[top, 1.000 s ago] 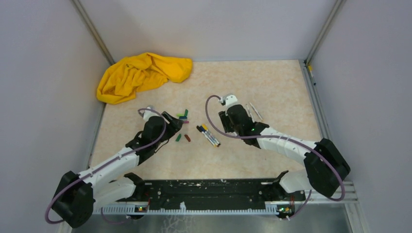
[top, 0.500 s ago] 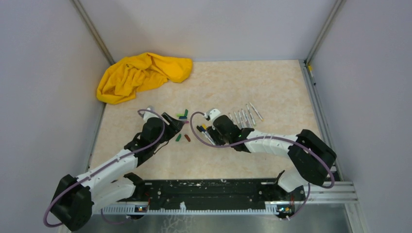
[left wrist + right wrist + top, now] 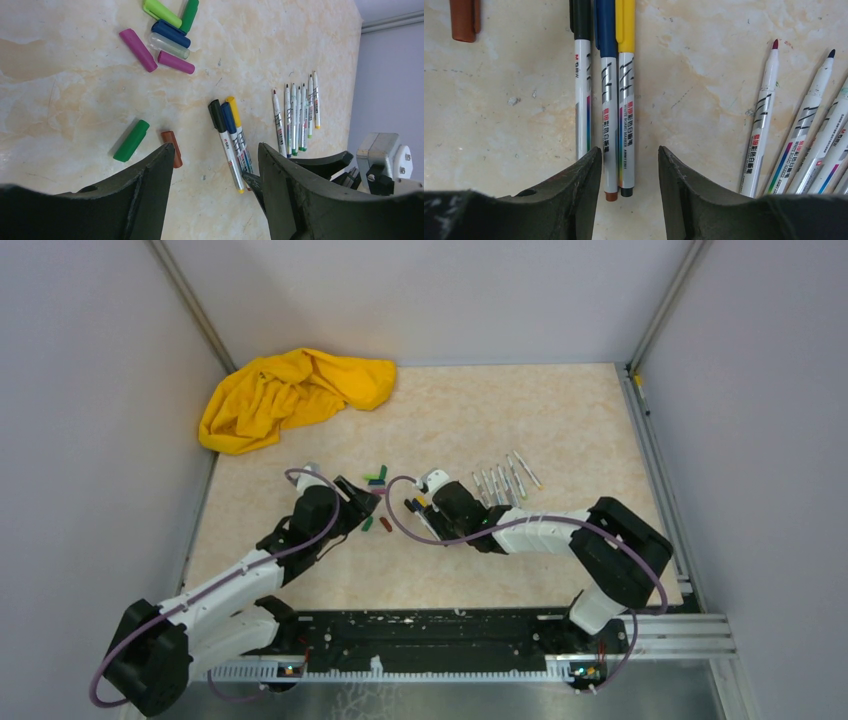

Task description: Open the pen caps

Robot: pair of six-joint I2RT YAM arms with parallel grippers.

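Note:
Three capped pens point(image 3: 607, 75), with black, blue and yellow caps, lie side by side. My right gripper point(image 3: 629, 150) is open, low over their back ends, its fingers straddling the blue and yellow ones. In the top view it point(image 3: 418, 512) is at mid-table. Several uncapped pens point(image 3: 505, 480) lie in a row to its right; they also show in the right wrist view point(image 3: 764, 120). My left gripper point(image 3: 215, 147) is open and empty, above the table left of the capped pens point(image 3: 230, 135). Loose caps point(image 3: 167, 30) lie in a cluster beyond it, with a green cap point(image 3: 131, 140) and a brown cap point(image 3: 171, 148) nearer.
A crumpled yellow cloth point(image 3: 290, 395) lies at the back left corner. Grey walls close in the table on three sides. The black rail point(image 3: 430, 640) with the arm bases runs along the near edge.
My right arm has swung left from over the row of uncapped pens to the three capped pens, uncovering the row. The left arm has barely moved.

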